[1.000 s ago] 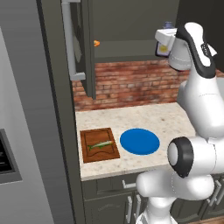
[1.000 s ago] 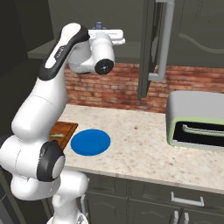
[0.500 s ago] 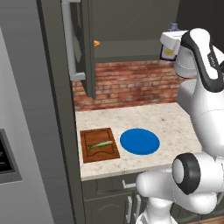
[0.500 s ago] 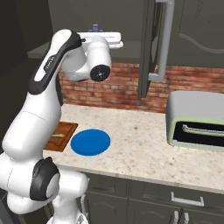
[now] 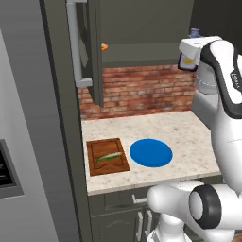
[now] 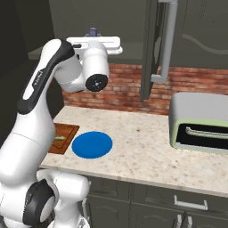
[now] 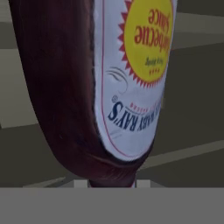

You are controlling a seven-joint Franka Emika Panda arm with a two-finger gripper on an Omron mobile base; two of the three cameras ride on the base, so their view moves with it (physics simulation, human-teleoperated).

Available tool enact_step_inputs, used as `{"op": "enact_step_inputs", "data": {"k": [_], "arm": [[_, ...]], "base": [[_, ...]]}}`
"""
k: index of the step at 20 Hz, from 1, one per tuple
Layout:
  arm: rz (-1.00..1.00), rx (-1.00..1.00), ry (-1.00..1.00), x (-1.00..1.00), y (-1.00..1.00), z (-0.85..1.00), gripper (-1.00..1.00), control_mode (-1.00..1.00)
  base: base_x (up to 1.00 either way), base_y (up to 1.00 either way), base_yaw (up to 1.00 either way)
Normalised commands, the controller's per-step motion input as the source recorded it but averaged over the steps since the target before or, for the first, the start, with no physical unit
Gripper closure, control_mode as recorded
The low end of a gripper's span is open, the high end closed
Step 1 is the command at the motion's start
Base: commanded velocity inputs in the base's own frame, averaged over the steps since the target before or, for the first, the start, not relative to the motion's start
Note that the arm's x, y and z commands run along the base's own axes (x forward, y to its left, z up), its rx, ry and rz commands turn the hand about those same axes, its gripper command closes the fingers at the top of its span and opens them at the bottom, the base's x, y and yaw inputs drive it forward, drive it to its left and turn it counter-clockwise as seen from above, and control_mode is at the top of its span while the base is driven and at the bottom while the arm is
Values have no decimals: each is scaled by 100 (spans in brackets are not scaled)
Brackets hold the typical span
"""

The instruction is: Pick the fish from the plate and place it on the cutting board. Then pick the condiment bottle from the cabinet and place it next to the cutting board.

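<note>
My gripper (image 5: 188,53) is shut on the condiment bottle (image 5: 187,60), a dark brown bottle with a yellow label, held high in front of the open cabinet (image 5: 142,28). Up close in the hand view, the bottle (image 7: 65,87) shows its white and yellow label. Its pale cap (image 6: 92,31) sticks up above the hand. The fish (image 5: 108,156) lies on the cutting board (image 5: 101,166) at the counter's left end. Right beside the board sits the blue plate (image 5: 151,152), with nothing on it. The plate (image 6: 91,144) and board (image 6: 65,132) lie below the arm.
The cabinet door (image 5: 90,52) stands open, its grey bar handle (image 5: 73,42) facing out. A small orange thing (image 5: 104,46) sits on the shelf. A toaster oven (image 6: 200,127) stands at the counter's right, and a tall fridge (image 5: 19,142) borders the left.
The hand has drawn back from the cabinet with the bottle, a little right and lower in the left base view. The upper arm has swung along with it.
</note>
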Motion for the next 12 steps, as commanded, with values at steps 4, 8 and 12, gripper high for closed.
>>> {"op": "enact_step_inputs", "data": {"k": [4, 8, 12], "arm": [[0, 0, 0, -47, 0, 0, 100, -100], [0, 0, 0, -46, 0, 0, 100, -100], [0, 0, 0, -46, 0, -4, 100, -100]], "base": [[0, 0, 0], [0, 0, 0], [0, 0, 0]]}}
